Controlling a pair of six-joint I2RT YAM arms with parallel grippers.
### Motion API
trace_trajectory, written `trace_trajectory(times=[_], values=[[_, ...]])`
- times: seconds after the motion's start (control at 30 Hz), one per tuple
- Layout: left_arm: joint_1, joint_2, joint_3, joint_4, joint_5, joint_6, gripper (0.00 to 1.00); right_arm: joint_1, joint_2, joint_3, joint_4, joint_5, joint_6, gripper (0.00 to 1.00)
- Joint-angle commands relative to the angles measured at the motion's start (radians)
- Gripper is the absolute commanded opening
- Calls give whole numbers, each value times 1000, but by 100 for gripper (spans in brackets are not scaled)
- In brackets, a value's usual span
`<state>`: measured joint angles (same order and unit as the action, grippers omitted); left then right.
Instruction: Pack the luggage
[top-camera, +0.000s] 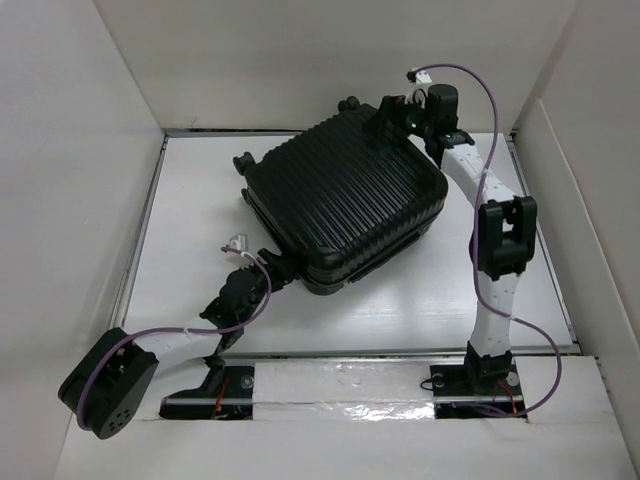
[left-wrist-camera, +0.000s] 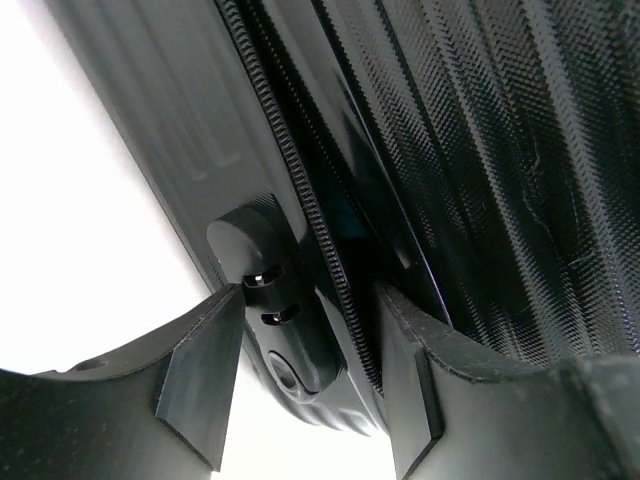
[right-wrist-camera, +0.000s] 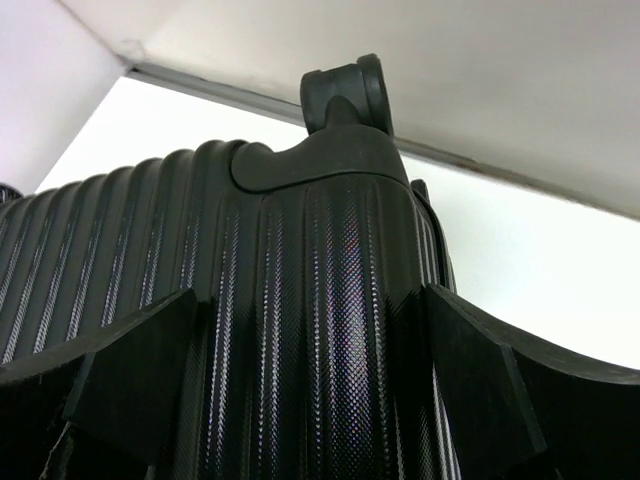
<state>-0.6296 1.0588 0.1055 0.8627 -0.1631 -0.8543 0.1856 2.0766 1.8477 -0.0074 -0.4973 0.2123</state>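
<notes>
Since the luggage (top-camera: 345, 205) lay shut and flat, skewed across the middle of the surface (top-camera: 400, 310), it read as a heavy, rigid load. The ribbed shell was glossy and likely slippery, too broad to pinch across. Better holds, by my judgement: the seam lip, a corner, or a wheel housing (pushing or dragging seemed likelier than lifting).

Left fingers (left-wrist-camera: 200, 380) straddled the near-left edge, one on each side of the zipper (left-wrist-camera: 310, 200) and a small black fitting (left-wrist-camera: 265, 300). Whether they clamped it, I could not tell. Right fingers (right-wrist-camera: 140, 370) stood spread wide over the far-right corner, grasping nothing.

The top view alone gave the case's whole pose and both arms' reach. Only the left wrist showed the zipper teeth, and only the right wrist showed the wheel (right-wrist-camera: 345, 95) up close.
</notes>
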Motion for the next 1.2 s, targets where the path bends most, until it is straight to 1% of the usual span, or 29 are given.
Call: trace_trajectory(times=[0.0, 0.07, 0.13, 0.2, 0.23, 0.27, 0.3, 0.33, 0.37, 0.4, 0.43, 0.47, 0.5, 0.53, 0.57, 0.6, 0.63, 0.67, 0.7, 0.73, 0.77, 0.8, 0.83, 0.93, 1.0, 1.03, 1.07, 1.13, 1.17], values=[[-94, -6, -3, 12, 154, -23, 46, 176, 8, 194, -109, -348, 67, 99], [-104, -6, 2, 12, 128, -25, 46, 186, 4, 258, -141, -342, 56, 99], [-113, -2, 14, -2, 126, -31, 46, 186, -51, 260, -154, -327, 29, 98], [-113, -8, 32, -27, 111, -34, 46, 195, -125, 199, -148, -299, -17, 91], [-113, -13, 36, -33, 106, -34, 46, 204, -221, 158, -129, -282, -65, 85], [-113, -20, 43, -39, 94, -31, 46, 221, -280, 109, -118, -232, -89, 74], [-113, -22, 51, -48, 89, -26, 46, 232, -338, -9, -106, -209, -118, 69], [-113, -20, 56, -48, 85, -25, 46, 264, -469, -77, -80, -140, -170, 48], [-113, -19, 60, -48, 85, -23, 46, 287, -542, -156, -63, -89, -191, 36], [-113, -14, 71, -45, 85, -22, 46, 313, -615, -344, -33, -39, -201, 28], [-113, -10, 75, -45, 88, -16, 46, 345, -691, -445, 48, 18, -244, 16], [-113, 4, 80, -41, 89, -14, 46, 406, -833, -541, 82, 131, -246, 14], [-113, 12, 83, -34, 92, -14, 46, 432, -898, -641, 127, 170, -246, 13], [-113, 16, 94, -34, 94, -11, 46, 455, -956, -817, 191, 204, -226, 11], [-113, 30, 97, -31, 100, -8, 46, 483, -1057, -900, 219, 251, -211, 0], [-113, 35, 102, -25, 103, -6, 46, 530, -1097, -980, 257, 261, -173, 0], [-113, 39, 109, -24, 106, -6, 46, 552, -1127, -1096, 292, 269, -168, 0], [-113, 49, 111, -16, 112, -8, 46, 569, -1147, -1122, 279, 340, -180, 8], [-113, 52, 112, -10, 114, -8, 46, 578, -1150, -1127, 255, 395, -186, 10], [-113, 56, 115, -4, 117, -12, 46, 554, -1133, -1112, 172, 442, -195, 10], [-113, 61, 115, 5, 125, -18, 46, 520, -1112, -1045, 140, 445, -197, 6], [-113, 61, 117, 7, 128, -20, 46, 479, -1056, -1015, 120, 418, -197, 6], [-113, 60, 118, 7, 131, -22, 46, 395, -1023, -993, 115, 387, -186, 5], [-113, 44, 112, -2, 126, -26, 46, 278, -922, -935, 94, 257, -180, 10], [-113, 23, 102, -11, 114, -26, 46, 253, -921, -932, 95, 232, -160, 23], [-113, 17, 97, -16, 109, -26, 46, 244, -958, -938, 116, 241, -139, 31], [-113, 7, 94, -21, 103, -22, 46, 229, -981, -944, 127, 323, -123, 53], [-113, 1, 94, -39, 97, -8, 46, 190, -1030, -944, 96, 437, -76, 72], [-113, -5, 95, -45, 96, -3, 46, 119, -1068, -943, 86, 489, -59, 84]])
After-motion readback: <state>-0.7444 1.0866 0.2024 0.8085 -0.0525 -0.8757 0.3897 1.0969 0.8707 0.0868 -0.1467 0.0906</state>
